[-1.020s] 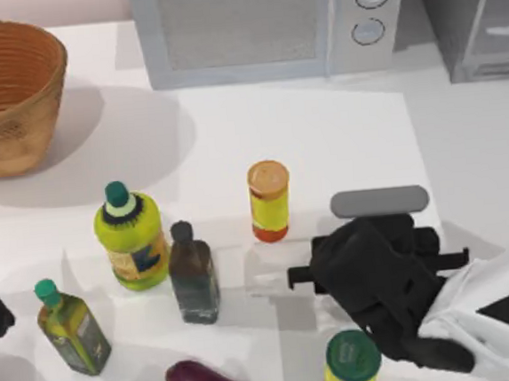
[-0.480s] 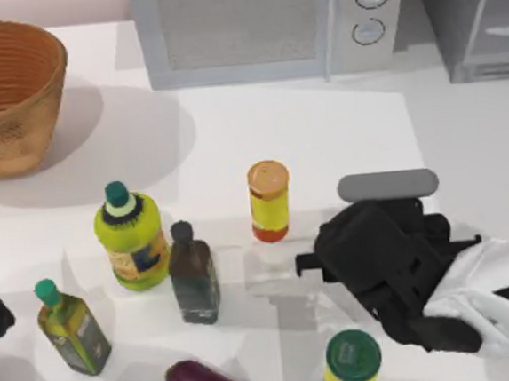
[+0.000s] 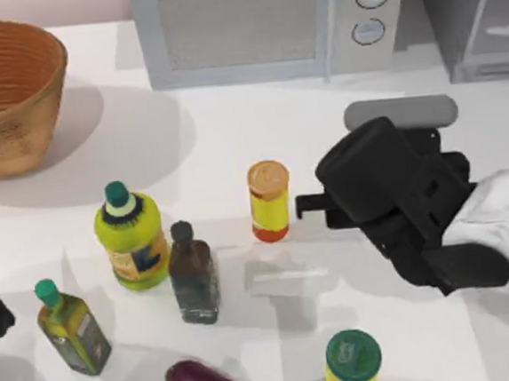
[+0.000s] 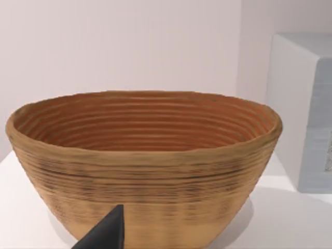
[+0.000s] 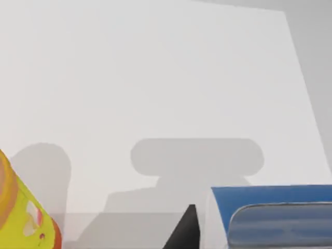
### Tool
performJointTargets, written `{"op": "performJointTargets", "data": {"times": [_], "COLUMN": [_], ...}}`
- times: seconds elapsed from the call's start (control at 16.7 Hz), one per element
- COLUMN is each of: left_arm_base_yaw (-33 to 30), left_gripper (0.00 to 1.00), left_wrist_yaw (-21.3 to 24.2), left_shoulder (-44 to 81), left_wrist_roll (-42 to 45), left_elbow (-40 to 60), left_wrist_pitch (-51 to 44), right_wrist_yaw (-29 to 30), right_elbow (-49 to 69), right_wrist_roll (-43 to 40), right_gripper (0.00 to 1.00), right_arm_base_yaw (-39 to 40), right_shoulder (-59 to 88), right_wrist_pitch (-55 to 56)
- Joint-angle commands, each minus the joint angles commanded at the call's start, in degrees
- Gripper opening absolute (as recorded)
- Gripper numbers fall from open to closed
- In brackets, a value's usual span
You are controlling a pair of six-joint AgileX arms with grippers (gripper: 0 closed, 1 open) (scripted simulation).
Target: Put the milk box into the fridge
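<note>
**Milk box carried at the right gripper, right of centre**

Milk box (image 5: 270, 215) shows its blue top in the right wrist view, right beside a dark fingertip (image 5: 188, 228) of the right gripper (image 3: 374, 176). The gripper appears to pinch the carton, though the fingers themselves are mostly hidden. From above, the right arm covers the box and sits right of centre in the frame, right of the yellow jar (image 3: 269, 201) and below the microwave (image 3: 267, 24). The fridge (image 3: 480, 15) stands in the upper right corner. The table (image 3: 258, 128) under the gripper carries its shadow.

The left arm is parked at the lower left edge of the top view; its fingertip (image 4: 106, 233) points at the woven basket (image 4: 142, 166), and whether its fingers are spread I cannot tell.
</note>
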Motion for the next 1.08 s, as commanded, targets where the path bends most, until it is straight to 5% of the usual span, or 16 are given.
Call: {"op": "performJointTargets", "data": {"times": [0.72,1.08], "left_arm_base_yaw": [0.0,0.0], "left_gripper": [1.0,1.0], "left_wrist_yaw": [0.0,0.0], "left_shoulder": [0.0,0.0], "left_wrist_roll": [0.0,0.0], "left_elbow": [0.0,0.0], "left_wrist_pitch": [0.0,0.0], "right_wrist_yaw": [-0.38,-8.3], "right_elbow": [4.49,-10.29], "right_wrist_roll": [-0.87,-12.12], "right_gripper": [0.0,0.0], "right_arm_base_yaw": [1.17,-12.25], "right_shoulder": [-5.45,-19.91], "right_wrist_pitch": [-8.25,-8.09]}}
